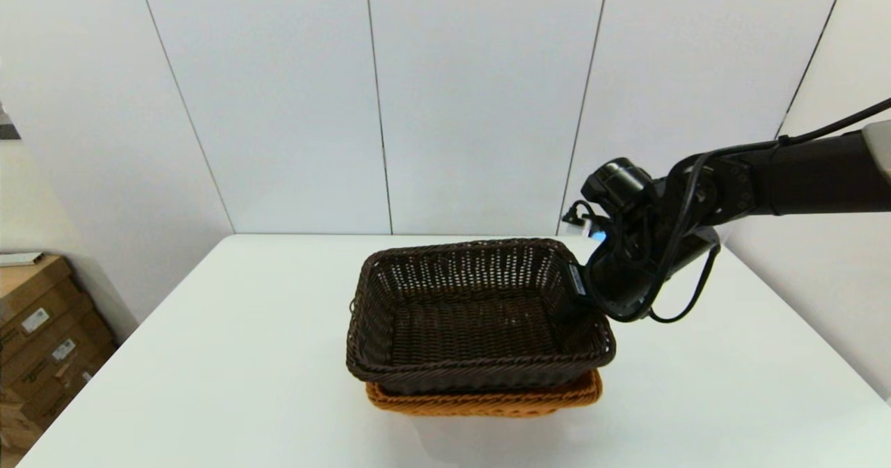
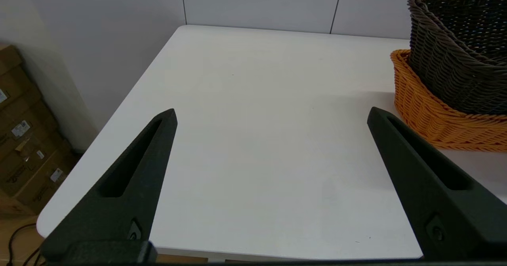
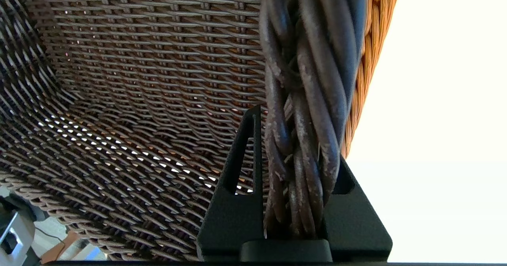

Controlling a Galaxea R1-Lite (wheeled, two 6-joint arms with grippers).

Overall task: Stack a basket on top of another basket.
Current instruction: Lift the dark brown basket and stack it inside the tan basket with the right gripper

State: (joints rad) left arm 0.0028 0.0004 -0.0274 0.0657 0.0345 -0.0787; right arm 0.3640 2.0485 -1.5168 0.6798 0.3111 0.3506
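Observation:
The dark brown basket (image 1: 473,315) sits tilted inside the orange basket (image 1: 487,402) at the table's middle, with only the orange rim showing below it. My right gripper (image 1: 576,299) is shut on the dark basket's braided right rim (image 3: 305,99); one finger is inside the basket and the other outside. The orange basket's weave (image 3: 374,40) shows just beyond that rim. My left gripper (image 2: 271,113) hangs open over bare table, left of both baskets (image 2: 455,48), holding nothing. The orange basket (image 2: 431,115) lies close to its right finger.
The white table (image 1: 209,356) meets a white panelled wall at the back. Cardboard boxes (image 1: 42,329) stand on the floor off the table's left edge. The right arm (image 1: 766,182) reaches in from the right above the table.

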